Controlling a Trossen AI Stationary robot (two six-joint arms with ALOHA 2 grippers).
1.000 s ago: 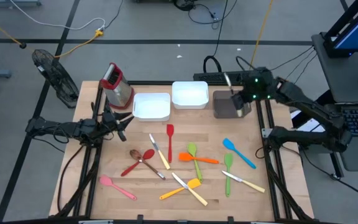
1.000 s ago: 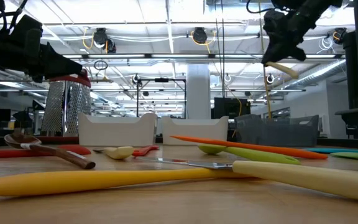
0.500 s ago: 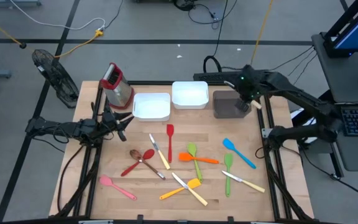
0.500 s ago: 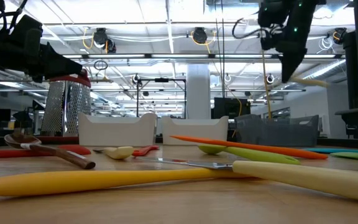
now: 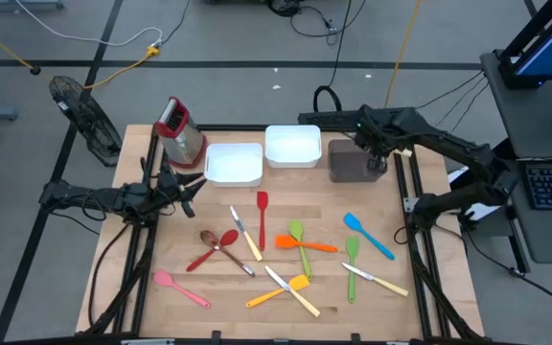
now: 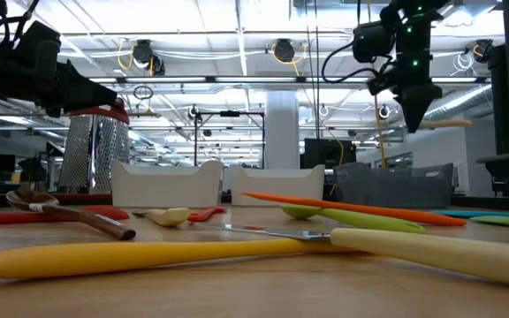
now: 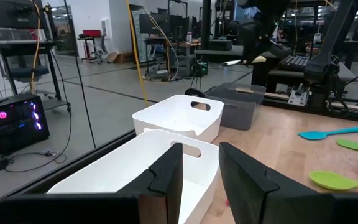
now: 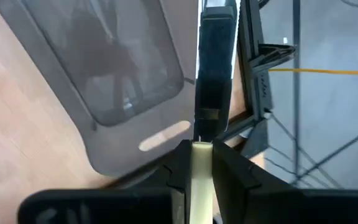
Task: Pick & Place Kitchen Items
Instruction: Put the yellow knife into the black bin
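Your counter (image 5: 429, 307) carries three trays along its 12 o'clock edge: two white trays (image 5: 234, 164) (image 5: 292, 146) and a dark grey tray (image 5: 351, 161) toward 1 o'clock, with a red-topped metal box grater (image 5: 179, 130) at 11 o'clock. The dark tray seems to be the drop point, which would explain why your right arm reaches over it.

Your right gripper (image 6: 416, 115) hangs above the grey tray's outer edge, its fingers closed narrowly on a pale-handled knife (image 6: 447, 124). In the low view the handle pokes out sideways, so the knife rides roughly level, well above the tray. The right wrist view shows the cream handle (image 8: 199, 180) pinched between the fingers with the tray below.

Your left gripper (image 7: 194, 180) waits at 9 o'clock, beside the nearer white tray, fingers partly apart and holding nothing.

The remaining utensils lie scattered mid-counter: a red spatula (image 5: 262, 213), orange spatula (image 5: 307, 243), green spoons (image 5: 299, 241) (image 5: 352, 261), blue spatula (image 5: 366, 234), pink spatula (image 5: 180, 287), yellow spatula (image 5: 278, 290), a brown spoon (image 5: 222, 247) and more knives (image 5: 245, 233) (image 5: 377, 280). Several cross each other near 6 o'clock, which I judge will crowd later grasps. Nothing blocks the tray itself.
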